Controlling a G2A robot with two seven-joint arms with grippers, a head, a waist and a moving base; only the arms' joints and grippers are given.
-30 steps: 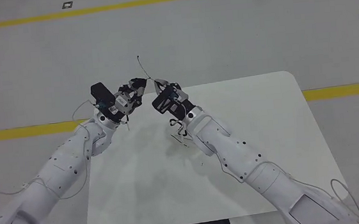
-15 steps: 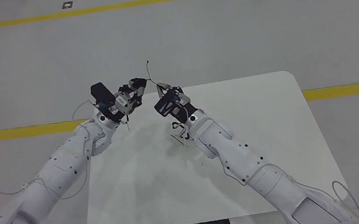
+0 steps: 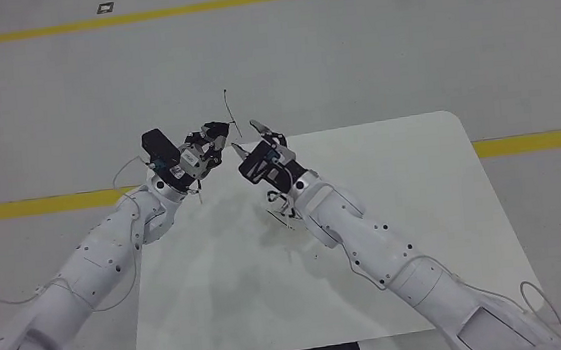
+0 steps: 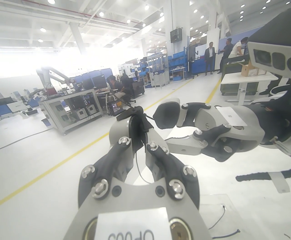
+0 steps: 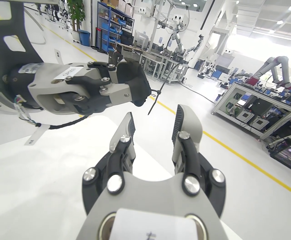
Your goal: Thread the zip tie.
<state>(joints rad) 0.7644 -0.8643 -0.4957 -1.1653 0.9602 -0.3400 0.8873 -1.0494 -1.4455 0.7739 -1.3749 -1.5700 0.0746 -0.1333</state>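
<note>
Over the table's (image 3: 414, 213) far-left corner, both grippers are raised off the surface, tips near each other but not touching.

Risks, as I judge them:
- The free end of the zip tie (image 5: 159, 92) is thin and stands unsupported beyond the table's far edge. If the right gripper (image 5: 156, 114) closes slightly off line it will catch air, or knock the strand aside.
- In the right wrist view one strand seems to cross the tie's small head, with a short pointed end on the side toward the table. If that end is barely through, a sideways nudge could back it out of the head.
- A hard pull against the left gripper's (image 4: 138, 127) hold could twist the tie between the pads or drag it free.
- The tips are close, so a small overshoot could bring the two grippers into contact.

Jaws:
- Left: pads pressed together on the zip tie, pinching it near the head. A thin loop of tie hangs between the fingers, back toward the wrist.
- Right: jaws well apart, holding nothing and touching nothing. The tie's pointed end sits just beyond the gap, in line with it.

Spare ties (image 4: 219, 216) lie flat on the table, below the right arm.
</note>
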